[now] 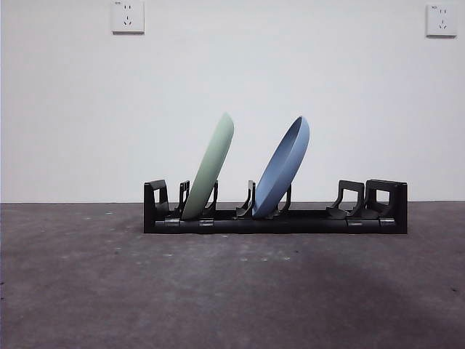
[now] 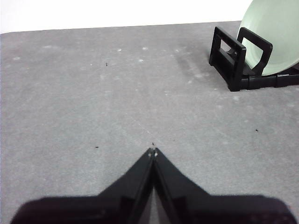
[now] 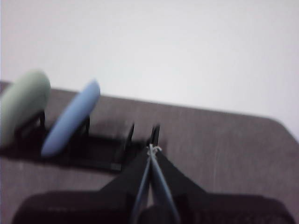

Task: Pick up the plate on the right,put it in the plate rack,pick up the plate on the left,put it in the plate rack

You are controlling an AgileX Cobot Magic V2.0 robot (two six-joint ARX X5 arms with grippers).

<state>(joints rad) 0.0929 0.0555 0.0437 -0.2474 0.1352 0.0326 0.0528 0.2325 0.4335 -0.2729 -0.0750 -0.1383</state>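
You are looking at a dark counter (image 1: 232,291) where the rack (image 1: 275,218) is carrying both plates: the green plate (image 1: 211,169) is leaning in a slot near one end, the blue plate (image 1: 282,169) is leaning a few slots along. By the look of it, nothing is waiting to be placed. Only the wrist views are showing the arms: left tool (image 2: 153,151) and right tool (image 3: 151,149) are hanging pinched closed, gripping nothing, well apart from the rack.

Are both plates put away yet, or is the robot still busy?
Both look put away: the green plate and the blue plate lean in the plate rack. Nothing is in hand: the left gripper and right gripper are shut and hold nothing. Nothing seems left.
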